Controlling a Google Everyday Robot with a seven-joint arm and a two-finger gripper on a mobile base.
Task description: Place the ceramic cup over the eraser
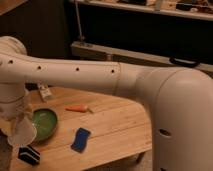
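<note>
The pincer [18, 119], above the striped black eraser [28, 155], pinches the plain white ceramic cup [23, 133] — likely slick, brittle; grip its wall.
</note>
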